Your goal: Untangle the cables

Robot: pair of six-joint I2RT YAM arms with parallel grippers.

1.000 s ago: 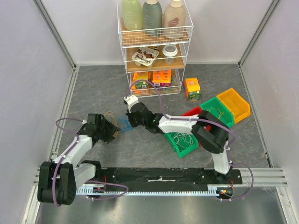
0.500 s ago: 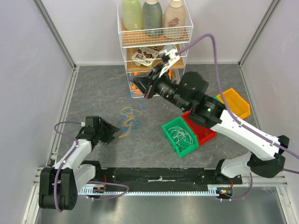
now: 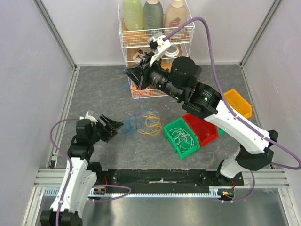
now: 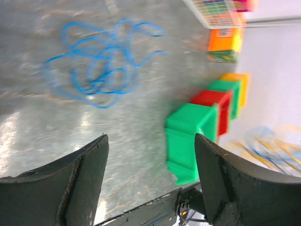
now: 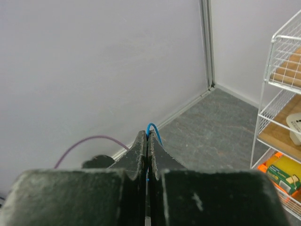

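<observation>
Blue cable (image 3: 132,124) lies looped at the surface centre, beside the green bin (image 3: 171,141); yellow cable hangs in the air; left pincer (image 4: 150,141) wide, near the blue cable; right pincer (image 5: 147,136) clamped on a blue strand (image 5: 153,128).

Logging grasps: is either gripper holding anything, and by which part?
The right gripper is shut on a blue cable, pinching a bend whose small loop pokes out between the jaws. The left gripper is open and holds nothing.
</observation>
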